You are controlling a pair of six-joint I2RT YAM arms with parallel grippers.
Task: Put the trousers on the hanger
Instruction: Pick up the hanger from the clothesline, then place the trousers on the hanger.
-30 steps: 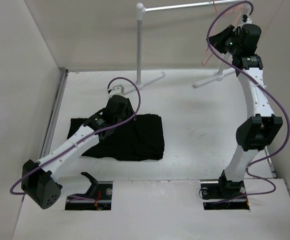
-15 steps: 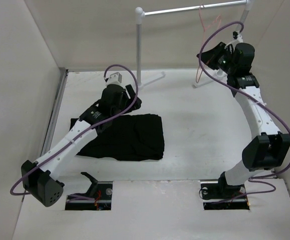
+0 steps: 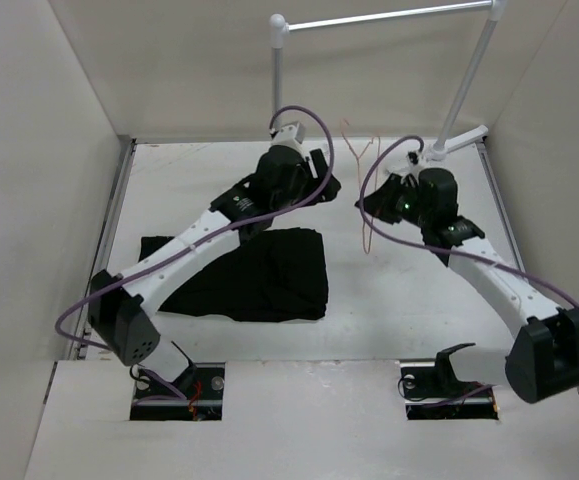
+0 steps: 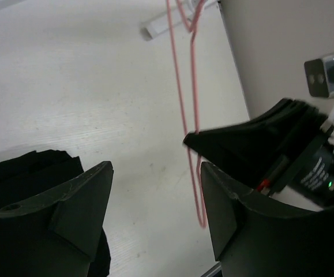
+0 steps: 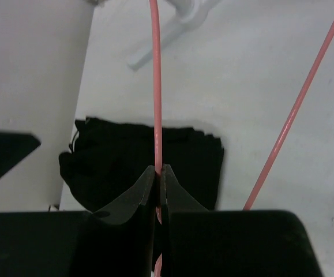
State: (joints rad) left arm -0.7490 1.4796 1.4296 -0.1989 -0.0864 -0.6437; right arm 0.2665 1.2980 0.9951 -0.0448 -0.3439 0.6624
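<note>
Since the earlier frames, the right arm has carried the hanger (image 3: pixel 366 232) off the rack (image 3: pixel 278 90) and down over the worktop (image 3: pixel 409 290). The left arm has swung off the trousers (image 3: pixel 269 275) toward the far middle.

Top external view: the trousers lie unmoved as a folded, plain black, roughly rectangular heap on the near-left worktop. The right claw (image 3: pixel 374 203) grips the thin pink-orange wire hanger, which hangs with its hook uppermost. The left claw (image 3: pixel 321 170) is just beside it, held apart from the cloth.

Left wrist view: the left claw (image 4: pixel 155 173) is released, its fingers spread and holding nothing. The hanger (image 4: pixel 194 86) runs between them farther off, and a corner of the trousers (image 4: pixel 22 173) shows at left.

Right wrist view: the right claw (image 5: pixel 158 173) is clenched on one hanger (image 5: pixel 155 86) wire. A second wire slants at right, with the trousers (image 5: pixel 132 156) on the worktop beyond.
</note>
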